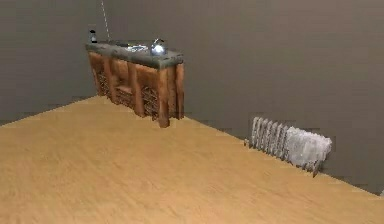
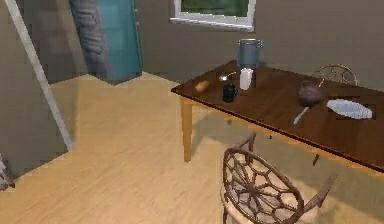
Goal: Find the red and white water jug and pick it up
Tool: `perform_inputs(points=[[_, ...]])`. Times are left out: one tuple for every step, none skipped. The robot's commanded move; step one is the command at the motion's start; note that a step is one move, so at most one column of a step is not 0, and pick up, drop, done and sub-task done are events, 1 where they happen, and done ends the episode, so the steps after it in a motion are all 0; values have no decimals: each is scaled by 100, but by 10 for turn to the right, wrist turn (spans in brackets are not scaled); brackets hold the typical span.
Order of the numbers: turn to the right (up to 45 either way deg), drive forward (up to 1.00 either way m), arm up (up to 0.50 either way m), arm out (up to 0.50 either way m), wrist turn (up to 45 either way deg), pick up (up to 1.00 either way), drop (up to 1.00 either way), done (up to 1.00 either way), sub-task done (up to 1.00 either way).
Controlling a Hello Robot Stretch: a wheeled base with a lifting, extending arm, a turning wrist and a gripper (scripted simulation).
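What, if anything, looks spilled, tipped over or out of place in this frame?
Nothing stands out. On the wooden table the grey pot, white bottle and dark mug stand upright, with no spill visible around them. The sideboard and radiator sit squarely against their walls.

The robot's base stands on the wooden floor (image 1: 120,170), out in the open part of the room. Its front is turned toward a wall with a wooden cabinet (image 1: 135,85) against it, a stretch of bare floor lying between. A radiator (image 1: 290,143) sits toward the forward view's right. The side on which the arm reaches is turned toward a dark wooden table (image 2: 275,100), with a chair (image 2: 262,185) nearest the robot on that side.
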Motion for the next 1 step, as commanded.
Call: perform_inputs(points=[[0,45,0,0,0,0,0,0,0]])
